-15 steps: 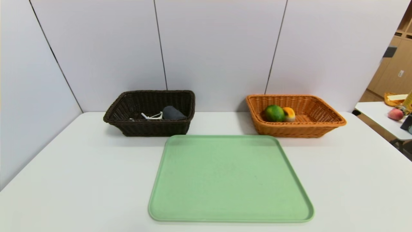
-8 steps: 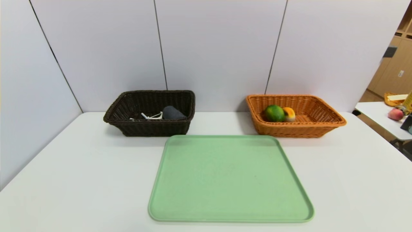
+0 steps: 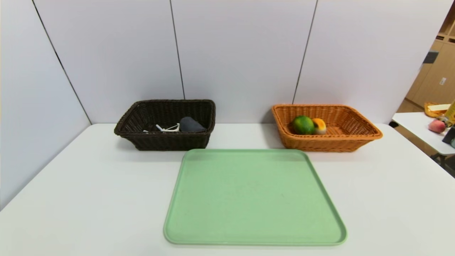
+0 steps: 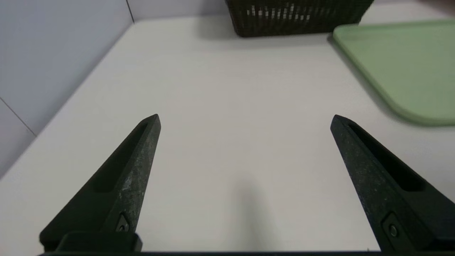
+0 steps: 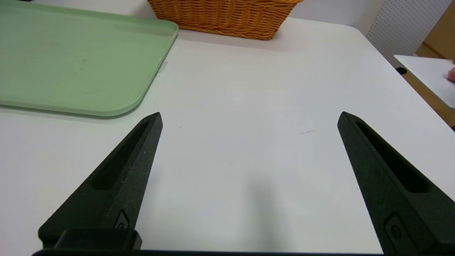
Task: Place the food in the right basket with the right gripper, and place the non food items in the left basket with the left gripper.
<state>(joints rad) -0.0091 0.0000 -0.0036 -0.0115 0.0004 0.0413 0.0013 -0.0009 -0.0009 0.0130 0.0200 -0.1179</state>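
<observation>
- Two tools moving: left tool (image 4: 245,117) and right tool (image 5: 249,115) spread wide, low over the counter (image 3: 71,185).
- Food (image 3: 303,124) inside right basket (image 3: 355,137), 1 o'clock of tray (image 3: 254,199).
- Non food items (image 3: 190,124) inside left basket (image 3: 167,140), 11 o'clock.

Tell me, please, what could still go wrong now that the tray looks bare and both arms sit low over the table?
1. The green fruit and the bun sit against the orange basket's left wall; a nudge might roll them.
2. The left gripper and right gripper hang open just above the table beside the green tray; a careless sweep could push it into the dark basket.
</observation>
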